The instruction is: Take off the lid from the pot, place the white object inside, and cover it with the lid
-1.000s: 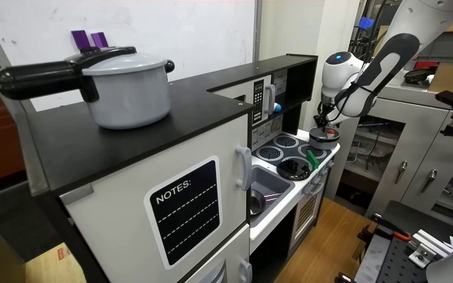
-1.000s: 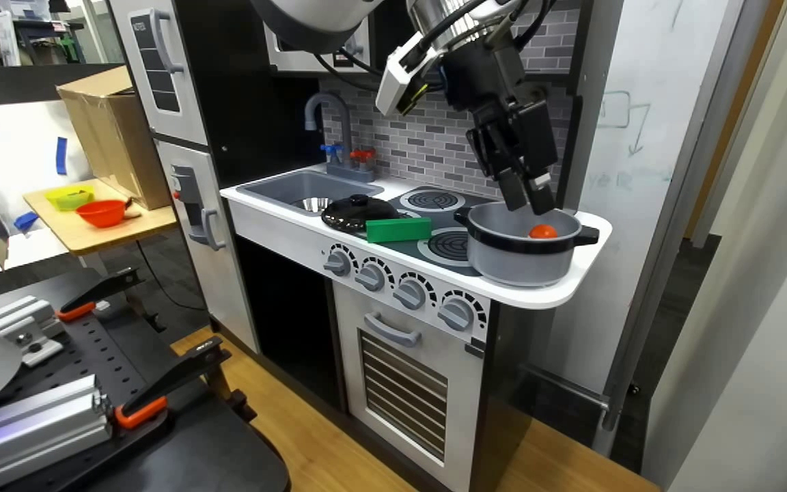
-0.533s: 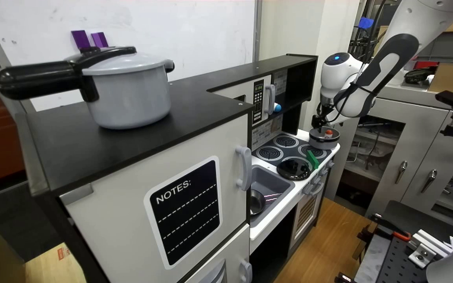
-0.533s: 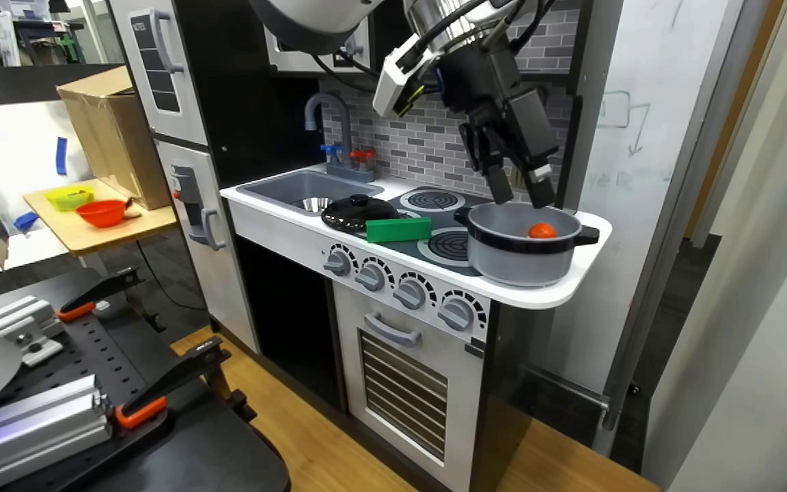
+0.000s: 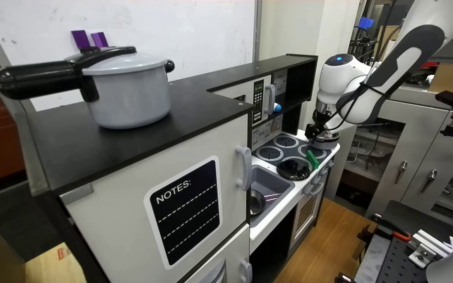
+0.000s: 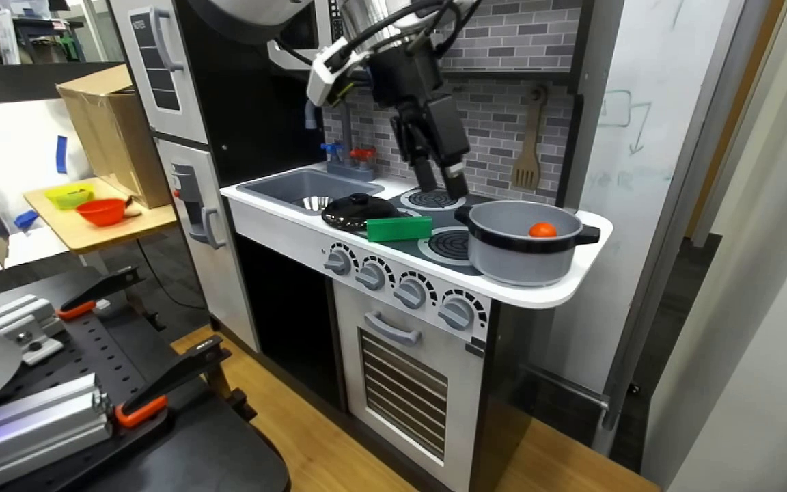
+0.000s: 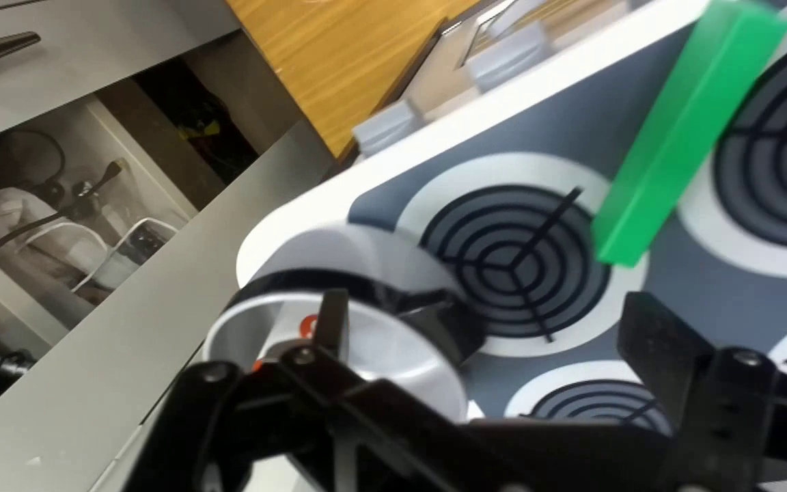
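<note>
Two jaws spread, nothing pinched, I hang my gripper [image 6: 443,185] at upper centre in an exterior view, orange-tipped white object [image 6: 542,229] in the pot [image 6: 520,261] right of centre, lid [image 6: 354,211] parked mid-frame, likely to let it in!

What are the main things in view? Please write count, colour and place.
pot: 1, grey and black, at end of counter
white object: 1, white with reddish top, in pot
lid: 1, black, beside sink
block: 1, green, on stovetop
burners: 4, black and white, on stovetop
knobs: 4, grey, below stovetop
sink: 1, grey, in counter
metal vessel: 1, silver, in sink
spatula: 1, brown, hanging on tiles
bowls: 2, yellow and red, on side table
long-handled pot: 1, grey and black, atop fridge
arm: 1, mostly white, above counter
gripper: 1, black, open, above stovetop
</note>
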Tool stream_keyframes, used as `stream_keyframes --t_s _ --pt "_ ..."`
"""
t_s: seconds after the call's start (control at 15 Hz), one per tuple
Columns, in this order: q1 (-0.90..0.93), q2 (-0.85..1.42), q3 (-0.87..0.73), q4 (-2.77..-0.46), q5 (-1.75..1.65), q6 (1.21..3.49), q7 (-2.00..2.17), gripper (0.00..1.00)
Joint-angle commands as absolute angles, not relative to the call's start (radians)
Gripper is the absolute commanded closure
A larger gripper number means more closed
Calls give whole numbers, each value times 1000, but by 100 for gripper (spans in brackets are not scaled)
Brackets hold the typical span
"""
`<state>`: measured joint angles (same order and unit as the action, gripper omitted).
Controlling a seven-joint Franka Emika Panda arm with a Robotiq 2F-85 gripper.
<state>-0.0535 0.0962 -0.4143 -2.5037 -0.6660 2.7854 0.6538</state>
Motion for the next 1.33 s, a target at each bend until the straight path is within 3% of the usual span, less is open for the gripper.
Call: stream_keyframes --t_s 0.0,0.47,1.27 --pt "-90 -66 -317 -2659 -604 2790 548 0" --pt "-140 -189 -171 -2764 -417 2780 391 0" --pt "-138 -105 -76 -2722 -328 2791 335 0"
